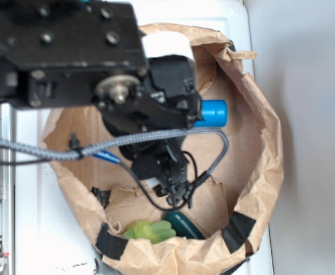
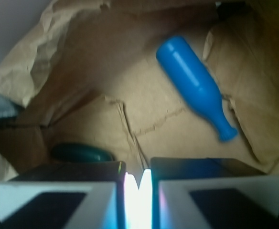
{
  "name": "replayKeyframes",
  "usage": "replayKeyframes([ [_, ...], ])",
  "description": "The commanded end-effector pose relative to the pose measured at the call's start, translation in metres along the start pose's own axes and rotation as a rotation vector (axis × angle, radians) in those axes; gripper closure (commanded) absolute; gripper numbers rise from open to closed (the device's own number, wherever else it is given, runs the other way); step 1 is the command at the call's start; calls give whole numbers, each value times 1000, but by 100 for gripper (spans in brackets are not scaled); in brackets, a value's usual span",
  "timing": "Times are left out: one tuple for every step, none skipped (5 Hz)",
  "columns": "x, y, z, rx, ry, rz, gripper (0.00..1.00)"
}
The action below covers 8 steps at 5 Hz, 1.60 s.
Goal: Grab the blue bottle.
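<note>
Approach is the step in hand: your fingers (image 2: 138, 200) sit pressed together, holding nothing, while the blue bottle (image 2: 196, 86) lies on its side inside the paper bag (image 2: 82, 57). Spread them, then descend over its body.

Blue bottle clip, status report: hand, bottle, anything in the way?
Hand shut, holding nothing. Blue bottle lying free on the paper bag floor, apart from hand. Dark green object off to the side, not blocking.

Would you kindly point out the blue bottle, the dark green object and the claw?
blue bottle (image 2: 193, 81): wrist view, mid-body.
dark green object (image 2: 80, 153): wrist view, its top.
claw (image 2: 138, 200): wrist view, between the fingertips.
</note>
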<state>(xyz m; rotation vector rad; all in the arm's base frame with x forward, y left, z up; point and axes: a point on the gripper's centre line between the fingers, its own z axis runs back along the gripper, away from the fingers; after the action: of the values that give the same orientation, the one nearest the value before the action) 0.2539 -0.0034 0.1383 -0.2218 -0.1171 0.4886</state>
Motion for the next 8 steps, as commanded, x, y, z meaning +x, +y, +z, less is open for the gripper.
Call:
replayKeyframes([
  [14, 7, 4, 51, -88, 55, 0],
  [23, 1, -10, 30, -101, -165, 0],
  [31, 13, -23, 49, -148, -251, 0],
  [30, 24, -16, 107, -165, -211, 0],
  [30, 24, -16, 107, -165, -211, 0],
  [30, 24, -16, 107, -165, -211, 0],
  [30, 24, -16, 107, -165, -211, 0],
  [50, 23, -19, 41, -97, -245, 0],
])
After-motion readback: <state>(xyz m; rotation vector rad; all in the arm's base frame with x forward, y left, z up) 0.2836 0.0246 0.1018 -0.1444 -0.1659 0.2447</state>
